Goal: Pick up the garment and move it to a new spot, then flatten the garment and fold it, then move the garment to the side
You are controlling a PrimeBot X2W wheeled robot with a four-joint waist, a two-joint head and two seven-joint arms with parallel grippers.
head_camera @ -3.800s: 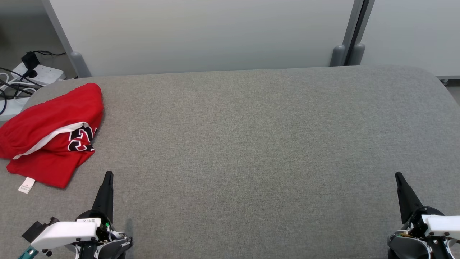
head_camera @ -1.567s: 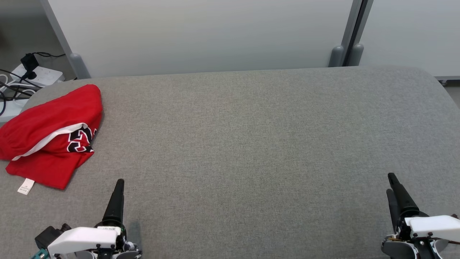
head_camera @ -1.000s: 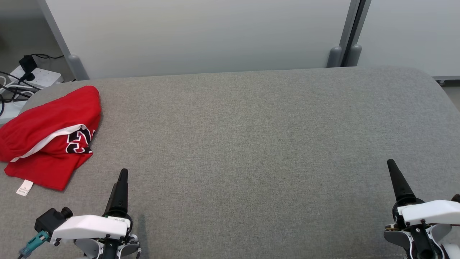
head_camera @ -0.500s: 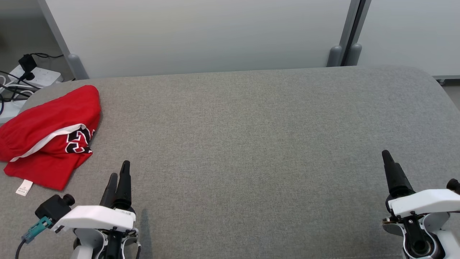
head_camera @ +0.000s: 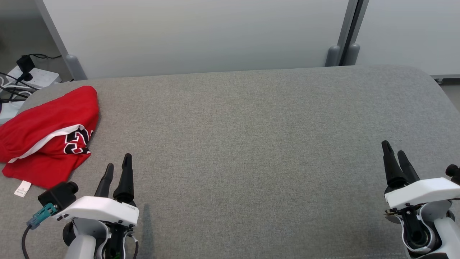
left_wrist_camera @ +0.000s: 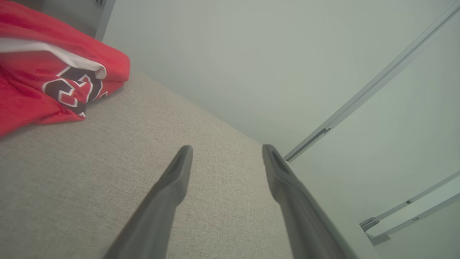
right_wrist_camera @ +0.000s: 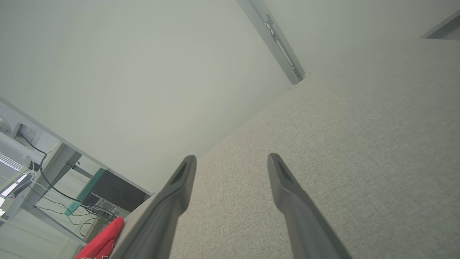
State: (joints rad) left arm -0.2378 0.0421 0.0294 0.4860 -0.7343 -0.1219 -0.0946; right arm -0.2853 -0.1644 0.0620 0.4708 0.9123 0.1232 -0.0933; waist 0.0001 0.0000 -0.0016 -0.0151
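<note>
1. Garment: a red top with black-and-white lettering and a white inner band. It lies bunched and loosely doubled over at the far left end of the grey padded surface. Its left part reaches that view's edge, and a white label sticks out at its near corner.
2. The left gripper hovers over the surface just to the right of the garment's near corner. It is apart from the cloth, with fingers spread and nothing between them. The left wrist view shows the gap plainly, with the red cloth off to the upper left of the fingers.
3. The right gripper is well apart from the garment, at the opposite end of the surface. Its fingers are also spread and empty.
4. Step in hand, as I judge it: the first one, picking the garment up. The cloth looks rumpled rather than neatly folded, and neither gripper has hold of it.
5. The next move likely falls to the left arm.
   - It would swing left toward the heap and come down on a raised fold or the near hem.
   - It would then close and lift.
6. The broad bare middle of the surface looks the natural new spot, within both arms' reach for flattening.
7. The grasp should take enough layers that the heap rises together and does not trail off the left edge.
</note>
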